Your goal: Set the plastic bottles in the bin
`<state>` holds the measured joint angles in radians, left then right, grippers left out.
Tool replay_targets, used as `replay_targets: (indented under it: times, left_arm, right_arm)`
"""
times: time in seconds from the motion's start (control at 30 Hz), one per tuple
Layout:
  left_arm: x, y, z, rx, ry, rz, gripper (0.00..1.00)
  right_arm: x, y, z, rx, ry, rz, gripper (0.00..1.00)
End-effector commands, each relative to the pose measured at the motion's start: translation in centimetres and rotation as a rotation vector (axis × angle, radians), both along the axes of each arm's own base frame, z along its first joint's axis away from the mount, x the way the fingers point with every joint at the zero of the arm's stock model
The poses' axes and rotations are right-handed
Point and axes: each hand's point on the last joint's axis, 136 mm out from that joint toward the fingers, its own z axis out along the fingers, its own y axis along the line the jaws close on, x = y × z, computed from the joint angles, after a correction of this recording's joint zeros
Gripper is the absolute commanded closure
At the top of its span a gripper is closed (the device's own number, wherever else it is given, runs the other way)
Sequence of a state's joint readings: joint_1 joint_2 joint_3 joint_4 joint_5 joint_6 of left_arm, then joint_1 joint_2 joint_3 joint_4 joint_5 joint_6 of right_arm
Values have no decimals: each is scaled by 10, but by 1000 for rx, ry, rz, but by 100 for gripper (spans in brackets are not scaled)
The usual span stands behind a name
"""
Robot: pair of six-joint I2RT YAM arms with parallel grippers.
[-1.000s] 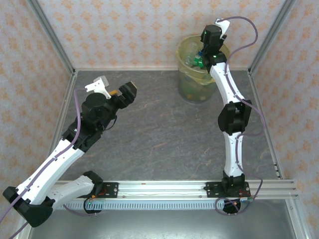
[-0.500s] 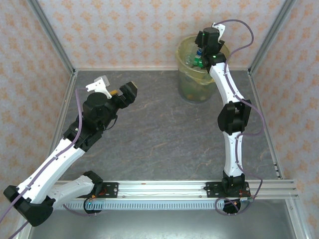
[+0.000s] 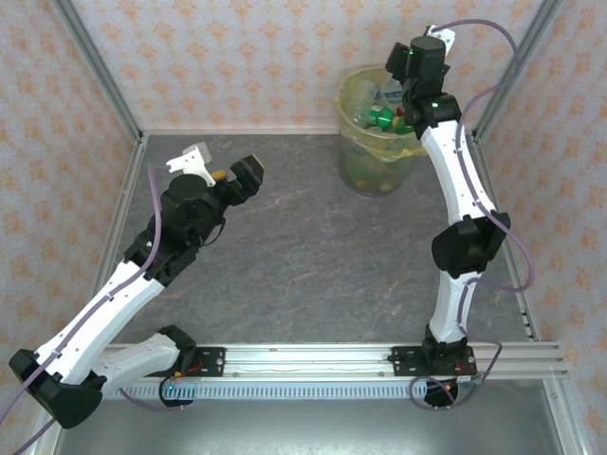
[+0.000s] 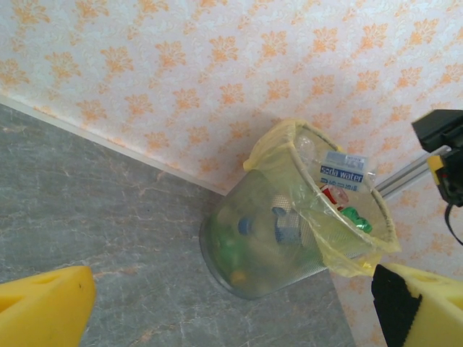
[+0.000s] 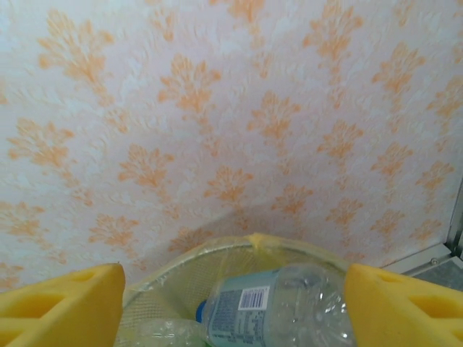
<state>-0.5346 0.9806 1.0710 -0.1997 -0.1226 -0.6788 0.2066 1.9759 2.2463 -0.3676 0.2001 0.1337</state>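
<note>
The right fingers (image 5: pixel 61 307) stand apart just above the bin (image 5: pixel 253 243), which is at the far edge of the worktop (image 3: pixel 303 246), toward the right. Lower, between them, a clear bottle (image 5: pixel 278 307) with a barcode label lies on top of the pile. I cannot tell if a finger touches it. Other bottles (image 3: pixel 379 118), green and clear, lie in the bin up to near the rim. The left fingers (image 4: pixel 43 307) are wide apart, hold nothing, and face the bin from well apart.
</note>
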Motion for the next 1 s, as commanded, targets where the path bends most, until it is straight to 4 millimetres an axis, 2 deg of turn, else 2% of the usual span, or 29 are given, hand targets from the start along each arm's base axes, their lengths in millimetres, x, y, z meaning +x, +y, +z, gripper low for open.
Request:
replay_targets:
  times: [0.0,0.17,0.3,0.5,0.57,0.67,0.77,0.97]
  left_arm:
    - [5,-1,10,4,-38,-4,1]
    - [5,-3,10,7,-37,-14,1]
    - [3,-2,10,11,-34,-13,1]
    - [-2,4,11,11,-35,0,1]
    - [-3,5,11,9,-36,4,1]
    - [-3,6,9,15,-28,7,1]
    - [-3,6,10,12,-32,9,1]
    - [1,2,8,10,-30,-4,1]
  right_arm:
    - [-3,-4,-2,-21,16,-19,26]
    - [12,2,-18,15,47,32,30]
    - [32,-9,-40,97,79,66,31]
    - [51,-21,-61,157,104,76,32]
    - [55,-13,-70,176,125,132,32]
    - [54,11,-79,200,160,265,33]
    - [47,26,-80,206,181,328,33]
    - [29,43,-84,195,217,364,33]
